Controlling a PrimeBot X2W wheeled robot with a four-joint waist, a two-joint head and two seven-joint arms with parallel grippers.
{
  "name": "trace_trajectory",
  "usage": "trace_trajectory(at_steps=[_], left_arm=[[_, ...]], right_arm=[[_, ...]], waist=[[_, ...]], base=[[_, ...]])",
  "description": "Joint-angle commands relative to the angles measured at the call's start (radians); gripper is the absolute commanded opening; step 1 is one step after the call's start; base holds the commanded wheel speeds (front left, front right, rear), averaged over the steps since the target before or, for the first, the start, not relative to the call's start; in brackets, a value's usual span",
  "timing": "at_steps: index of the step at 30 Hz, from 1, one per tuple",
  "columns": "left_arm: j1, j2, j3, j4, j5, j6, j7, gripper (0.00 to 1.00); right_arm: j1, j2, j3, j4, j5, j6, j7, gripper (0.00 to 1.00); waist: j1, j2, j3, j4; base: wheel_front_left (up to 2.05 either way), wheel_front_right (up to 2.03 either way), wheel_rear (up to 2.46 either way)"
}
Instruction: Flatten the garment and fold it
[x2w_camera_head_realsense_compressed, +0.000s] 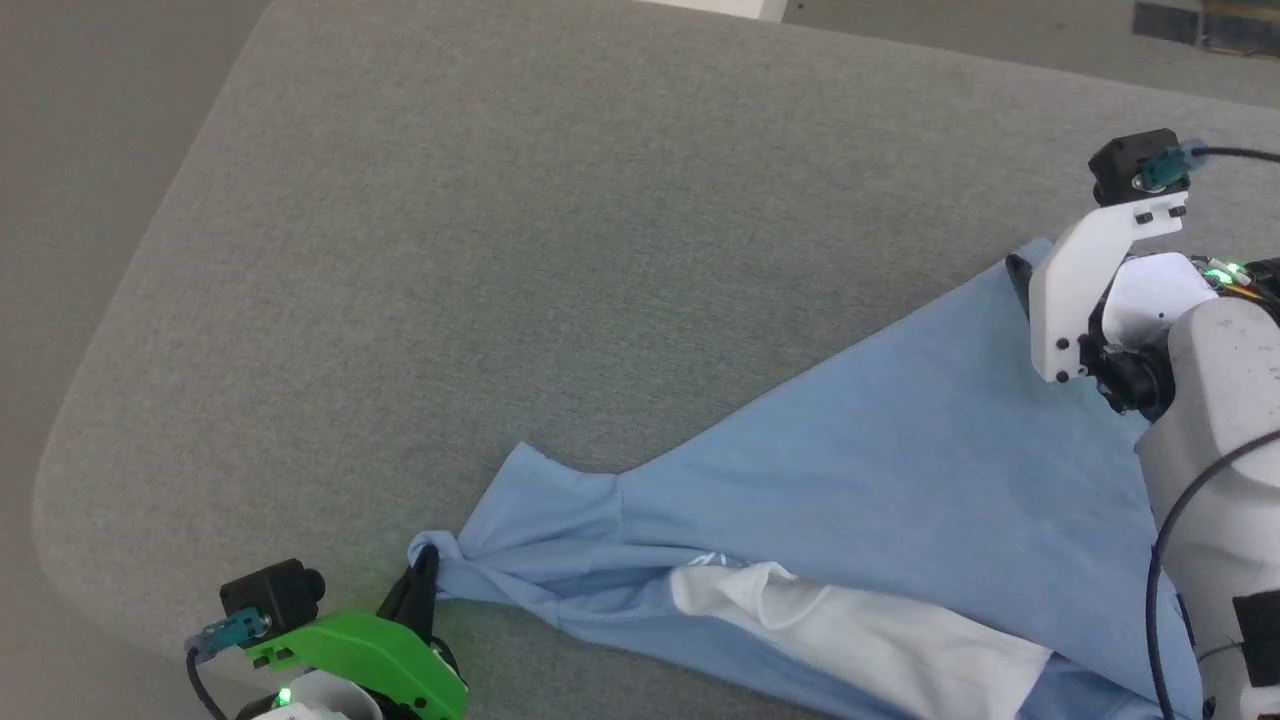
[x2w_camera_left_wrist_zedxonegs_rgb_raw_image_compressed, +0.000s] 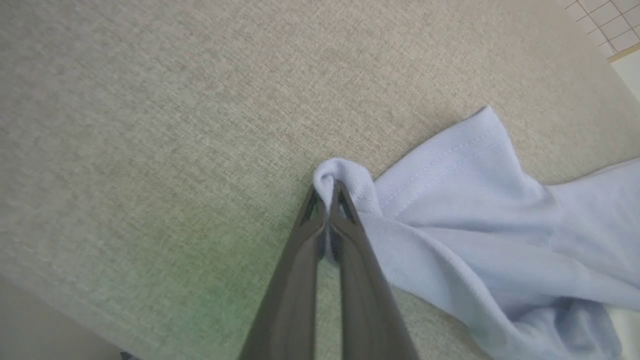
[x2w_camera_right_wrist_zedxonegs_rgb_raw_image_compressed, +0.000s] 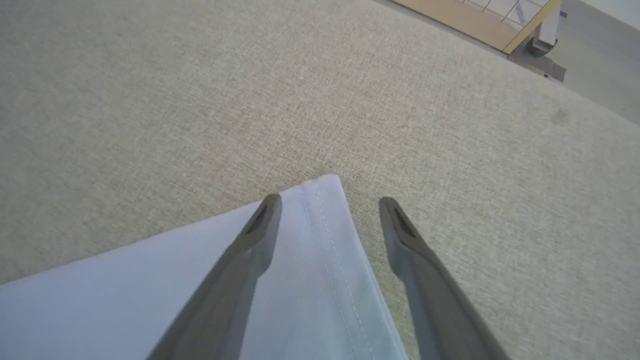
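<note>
The light blue garment (x2w_camera_head_realsense_compressed: 860, 470) lies stretched across the near right of the grey padded table (x2w_camera_head_realsense_compressed: 560, 250), with a white fabric part (x2w_camera_head_realsense_compressed: 860, 630) showing near the front edge. My left gripper (x2w_camera_head_realsense_compressed: 420, 585) is shut on a bunched corner of the garment (x2w_camera_left_wrist_zedxonegs_rgb_raw_image_compressed: 345, 180) at its left end. My right gripper (x2w_camera_right_wrist_zedxonegs_rgb_raw_image_compressed: 330, 202) stands open over the garment's far right hemmed corner (x2w_camera_right_wrist_zedxonegs_rgb_raw_image_compressed: 325, 220); one finger is over the cloth, the other over bare table. In the head view one of the right gripper's fingers shows beside its white wrist mount (x2w_camera_head_realsense_compressed: 1080, 270).
The table's rounded left corner (x2w_camera_head_realsense_compressed: 60, 480) and front edge lie close to my left gripper. A wide stretch of grey table surface spreads beyond the garment. Floor shows past the far edge (x2w_camera_right_wrist_zedxonegs_rgb_raw_image_compressed: 590, 30).
</note>
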Motion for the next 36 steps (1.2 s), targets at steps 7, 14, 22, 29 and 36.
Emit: trace_trajectory(at_steps=[7, 14, 22, 29, 36], left_arm=[[-0.025, -0.014, -0.008, 0.035, 0.008, -0.016, -0.009, 0.0], [-0.014, -0.002, -0.008, 0.042, 0.01, -0.016, -0.011, 0.0], [0.034, 0.032, 0.002, 0.021, 0.009, 0.001, -0.01, 0.0], [0.076, 0.069, 0.033, -0.039, 0.011, 0.02, -0.032, 0.0], [0.0, 0.098, 0.098, -0.208, 0.005, -0.012, -0.071, 0.0]], right_arm=[[-0.027, 0.02, -0.03, 0.038, -0.053, -0.002, 0.172, 0.71], [0.038, 0.047, -0.096, -0.021, -0.041, -0.002, 0.043, 0.0], [0.263, 0.096, -0.114, -0.195, 0.055, -0.002, -0.362, 0.0], [0.496, 0.123, -0.133, -0.416, 0.114, -0.002, -0.474, 0.0], [0.656, 0.142, -0.204, -0.692, 0.149, -0.002, -0.382, 0.0]], waist=[[-0.0001, 0.0, 0.016, 0.037], [-0.0001, 0.0, -0.035, 0.011], [-0.0001, 0.0, -0.145, -0.05], [-0.0001, 0.0, -0.207, -0.149], [-0.0001, 0.0, -0.245, -0.251]], base=[[0.0, 0.0, 0.0], [0.0, 0.0, 0.0], [0.0, 0.0, 0.0], [0.0, 0.0, 0.0], [0.0, 0.0, 0.0]])
